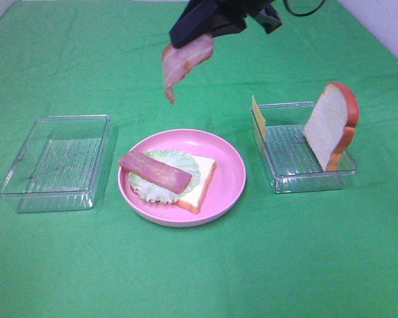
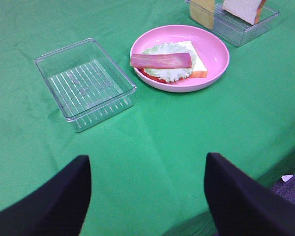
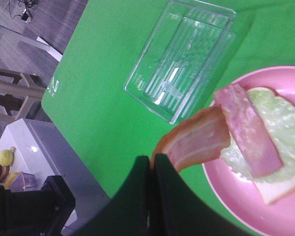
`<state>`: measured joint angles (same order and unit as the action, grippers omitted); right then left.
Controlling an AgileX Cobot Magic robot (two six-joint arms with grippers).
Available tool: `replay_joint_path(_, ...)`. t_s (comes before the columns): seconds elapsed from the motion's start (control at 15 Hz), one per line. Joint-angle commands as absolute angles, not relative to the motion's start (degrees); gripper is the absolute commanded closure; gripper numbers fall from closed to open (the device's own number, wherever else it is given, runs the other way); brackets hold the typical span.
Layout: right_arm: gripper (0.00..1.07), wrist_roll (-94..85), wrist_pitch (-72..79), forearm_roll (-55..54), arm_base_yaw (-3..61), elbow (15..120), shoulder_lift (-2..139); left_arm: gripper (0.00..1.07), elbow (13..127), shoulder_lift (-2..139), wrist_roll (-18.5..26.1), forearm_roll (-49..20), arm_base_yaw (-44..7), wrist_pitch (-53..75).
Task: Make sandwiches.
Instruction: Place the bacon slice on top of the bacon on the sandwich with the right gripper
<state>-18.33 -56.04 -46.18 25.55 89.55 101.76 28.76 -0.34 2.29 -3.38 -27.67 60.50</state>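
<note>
Reached roughly halfway on the green desk [image 1: 199,278]. Showed bread slice [image 1: 202,182], lettuce [image 1: 146,189] and one bacon strip [image 1: 156,171] stacked on the pink plate [image 1: 229,175]. Left top bread slice [image 1: 328,122] and cheese [image 1: 257,111] waiting in the right tray [image 1: 278,179]. Gripped a second bacon strip [image 1: 182,63] above the plate in the right tool [image 3: 151,172], clamped tight. Showed left tool [image 2: 147,196] gaping, empty.

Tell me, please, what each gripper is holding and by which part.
The right gripper pinches a bacon strip by one end, the rest hanging free; the left gripper is open and empty.

The top edge crops the right pincer [image 1: 189,38] in the high view; lettuce [image 1: 149,189] hides much of the lower bread slice [image 1: 203,179].
</note>
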Motion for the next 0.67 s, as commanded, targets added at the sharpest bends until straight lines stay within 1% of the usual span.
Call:
replay_joint_path(0.07,1.07,-19.1,-50.4,-49.2,28.9,89.7,106.0,0.43,28.6,-1.6,2.1,-3.7,-27.8,60.0)
replay_joint_path(0.33,1.07,-19.7,-45.8,-57.6,29.5,89.7,114.0,0.43,28.6,-1.6,2.1,-3.6,-27.8,60.0)
replay_joint_path(0.67,1.07,-19.6,-40.5,-64.0,29.4,89.7,122.6,0.43,28.6,-1.6,2.1,-3.6,-27.8,60.0)
